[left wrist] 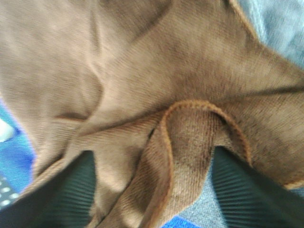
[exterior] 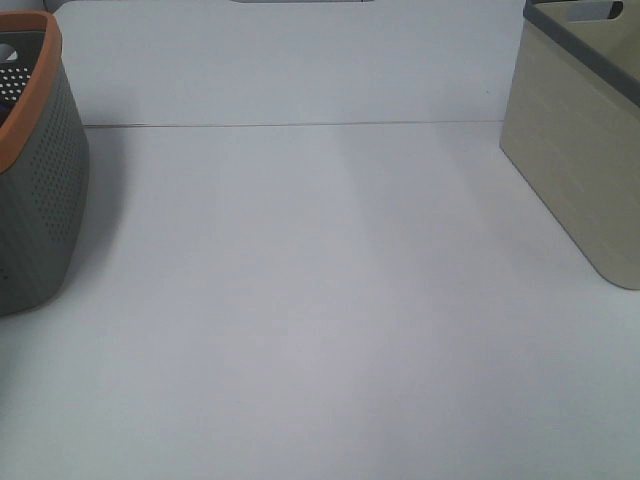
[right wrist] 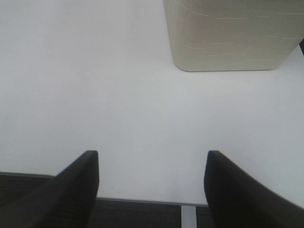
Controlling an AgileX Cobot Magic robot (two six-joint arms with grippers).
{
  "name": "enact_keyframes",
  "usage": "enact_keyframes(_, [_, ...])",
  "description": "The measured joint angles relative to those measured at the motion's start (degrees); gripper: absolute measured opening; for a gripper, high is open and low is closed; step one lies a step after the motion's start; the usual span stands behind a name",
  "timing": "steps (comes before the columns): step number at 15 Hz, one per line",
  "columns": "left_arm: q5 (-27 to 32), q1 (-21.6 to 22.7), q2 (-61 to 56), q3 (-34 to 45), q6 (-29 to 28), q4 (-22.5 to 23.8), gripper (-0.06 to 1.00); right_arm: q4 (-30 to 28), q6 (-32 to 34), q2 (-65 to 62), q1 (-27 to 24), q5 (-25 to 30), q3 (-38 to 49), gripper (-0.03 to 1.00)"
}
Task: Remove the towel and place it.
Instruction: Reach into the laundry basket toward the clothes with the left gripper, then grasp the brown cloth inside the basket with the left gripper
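The reddish-brown, fuzzy soft towel lies crumpled directly under the left hand, with blue fabric showing at its edge. A hemmed fold of it rises between the two black ribbed fingers, which stand apart on either side; whether they pinch it I cannot tell. The right hand hangs wide and empty above the white tabletop, near a beige rounded box.

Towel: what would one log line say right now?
towel: bunched under left wrist camera | left jaws: astride a towel fold, grip unclear | right jaws: open, empty, over table near beige bin | high view: towel unseen
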Motion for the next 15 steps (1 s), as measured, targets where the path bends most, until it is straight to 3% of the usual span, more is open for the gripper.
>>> enact_keyframes(6, [-0.69,0.0,0.57,0.0,0.0,0.0,0.43,0.0,0.0,0.0,0.0,0.0,0.0,0.56])
enact_keyframes(15, [0.8,0.0,0.11,0.0,0.0,-1.49,0.42,0.0,0.0,0.0,0.0,0.0,0.0,0.56])
